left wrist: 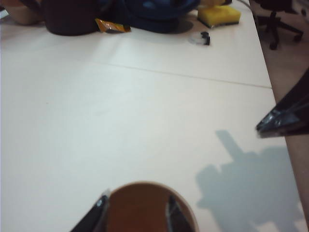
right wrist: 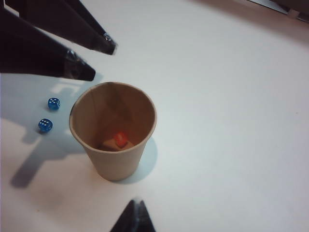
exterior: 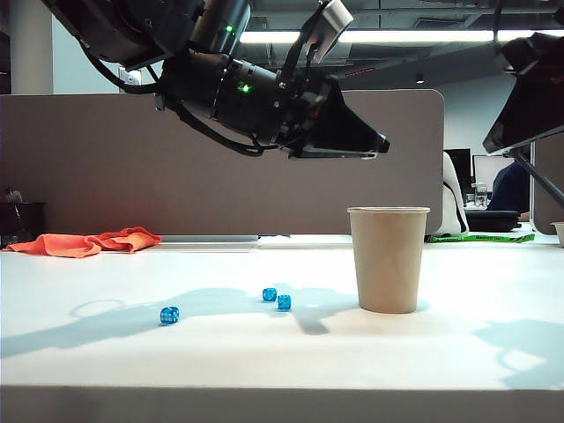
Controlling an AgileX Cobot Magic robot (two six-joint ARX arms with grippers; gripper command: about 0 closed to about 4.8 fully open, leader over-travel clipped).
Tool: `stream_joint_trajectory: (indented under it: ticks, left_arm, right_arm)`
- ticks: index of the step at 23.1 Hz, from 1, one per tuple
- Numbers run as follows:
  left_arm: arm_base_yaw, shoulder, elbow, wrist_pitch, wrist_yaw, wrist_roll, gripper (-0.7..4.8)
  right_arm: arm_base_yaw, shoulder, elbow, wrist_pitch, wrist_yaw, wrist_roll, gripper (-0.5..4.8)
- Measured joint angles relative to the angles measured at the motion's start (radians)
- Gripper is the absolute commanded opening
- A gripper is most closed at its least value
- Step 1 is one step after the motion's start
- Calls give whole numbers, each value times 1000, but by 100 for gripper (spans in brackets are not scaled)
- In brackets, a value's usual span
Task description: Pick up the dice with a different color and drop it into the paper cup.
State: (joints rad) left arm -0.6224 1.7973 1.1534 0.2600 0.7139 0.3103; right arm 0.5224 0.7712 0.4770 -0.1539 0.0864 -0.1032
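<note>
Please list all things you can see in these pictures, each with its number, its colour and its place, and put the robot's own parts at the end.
Tall tan-brown paper cup: one, tan-brown, upright on the white table, right of centre in the exterior view.
Tiny translucent orange die: one, orange, at the bottom inside the cup.
Tiny blue dice: three, blue, on the table left of the cup; two close together, one farther left.
Orange cloth: one, orange, crumpled at the table's far left edge.
White table: one, white, under everything.
Yellow sponge: one, yellow, far end of the table in the left wrist view.
Left gripper: one, black, open, above the cup.
Right gripper: one, black, shut, raised at the right, empty.
</note>
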Motion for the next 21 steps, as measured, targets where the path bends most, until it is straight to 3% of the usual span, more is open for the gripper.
stream_joint_trajectory:
  ticks: [2,3,7,12,16,21]
  left_arm:
    - [0,0,0,14,0,-23,22]
    - [0,0,0,16,0,-24,-6]
    - [13,-11,0,16,-2,-57,-6]
    - [32,-100,0,18,-113,-61,-6]
    - [79,-155,0,10,-135,-102,-6]
    - [167,-290,0,-121,-207,-125,-6]
  right_arm:
    - [0,0,0,0,0,0,-1]
    - [0,0,0,0,0,0,-1]
    - [0,-7,0,23,0,0,-1]
    - [-1,-117,-5,80,-1,51,-1]
    - [-18,-203,-5,82,6,62,-1]
    - [-179,-352,-13,-51,14,65,-1]
